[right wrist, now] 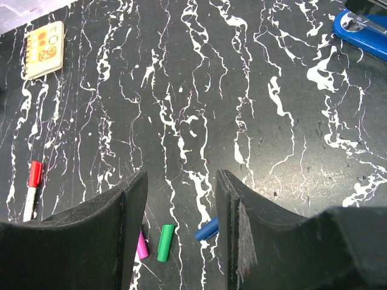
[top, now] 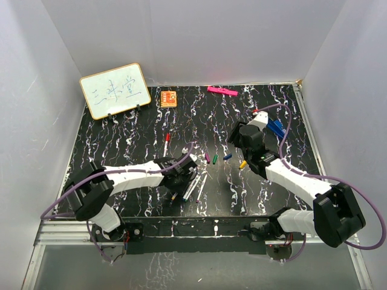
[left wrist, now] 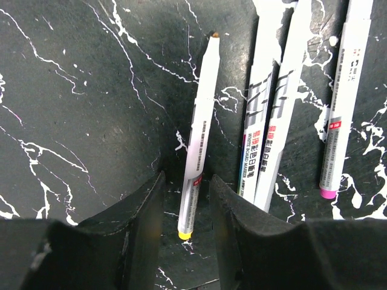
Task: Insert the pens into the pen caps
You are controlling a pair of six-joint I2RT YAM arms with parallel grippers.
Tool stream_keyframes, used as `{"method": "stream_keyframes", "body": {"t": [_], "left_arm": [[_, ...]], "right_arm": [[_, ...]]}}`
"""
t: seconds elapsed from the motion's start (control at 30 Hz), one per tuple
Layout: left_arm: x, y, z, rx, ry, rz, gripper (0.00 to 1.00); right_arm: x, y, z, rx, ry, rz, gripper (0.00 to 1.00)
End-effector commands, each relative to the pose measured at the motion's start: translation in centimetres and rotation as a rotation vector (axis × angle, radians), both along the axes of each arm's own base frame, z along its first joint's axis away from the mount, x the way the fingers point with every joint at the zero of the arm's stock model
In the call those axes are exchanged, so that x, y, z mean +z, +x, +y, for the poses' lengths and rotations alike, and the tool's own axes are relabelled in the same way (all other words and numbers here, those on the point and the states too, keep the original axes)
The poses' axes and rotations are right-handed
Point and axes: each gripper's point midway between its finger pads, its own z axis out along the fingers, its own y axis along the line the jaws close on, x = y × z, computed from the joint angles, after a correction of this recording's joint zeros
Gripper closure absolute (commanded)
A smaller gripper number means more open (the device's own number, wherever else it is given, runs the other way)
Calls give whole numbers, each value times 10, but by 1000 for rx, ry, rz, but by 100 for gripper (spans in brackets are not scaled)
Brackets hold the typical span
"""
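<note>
A white pen with a yellow end lies on the black marbled table between the fingers of my left gripper, which is open with a gap on each side of the pen. Three more pens lie just to its right; in the top view they form a cluster beside the left gripper. My right gripper hangs open and empty above the table. Below its fingers lie a purple cap, a green cap and a blue cap. A yellow cap lies nearby. A pen with a red cap on it lies apart.
A small whiteboard stands at the back left, with an orange notebook and a flat pink bar along the back. Blue clip pieces lie by the right arm. White walls enclose the table on three sides.
</note>
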Motion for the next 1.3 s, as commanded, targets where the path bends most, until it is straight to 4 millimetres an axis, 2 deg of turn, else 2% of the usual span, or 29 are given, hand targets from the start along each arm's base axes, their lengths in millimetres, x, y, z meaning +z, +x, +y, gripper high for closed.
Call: {"method": "stream_keyframes", "body": {"t": [0.0,0.13,0.23,0.4,0.57,0.77,1.03,1.13,1.27], "left_arm": [[-13,-8,12,-21,78,44,68],[-17,-12,13,-28,86,68,73],[-21,-16,15,-30,103,94,88],[-30,-25,22,-36,149,150,100],[-39,-30,30,-34,198,183,100],[-41,-32,30,-23,193,190,100],[-46,-37,39,-20,245,221,100],[-40,-34,34,-19,219,204,100],[-22,-24,23,-13,160,150,100]], "right_arm": [[16,3,-4,-22,36,-60,54],[15,2,-5,-27,38,-59,54],[15,1,-6,-35,39,-61,54],[19,0,-10,-45,39,-72,54],[18,-1,-15,-68,22,-68,54],[1,-2,-26,-133,-28,4,55],[-19,-13,-36,-180,-50,87,56],[-31,-20,-38,-193,-51,138,56],[-52,-33,-43,-219,-64,223,55]]}}
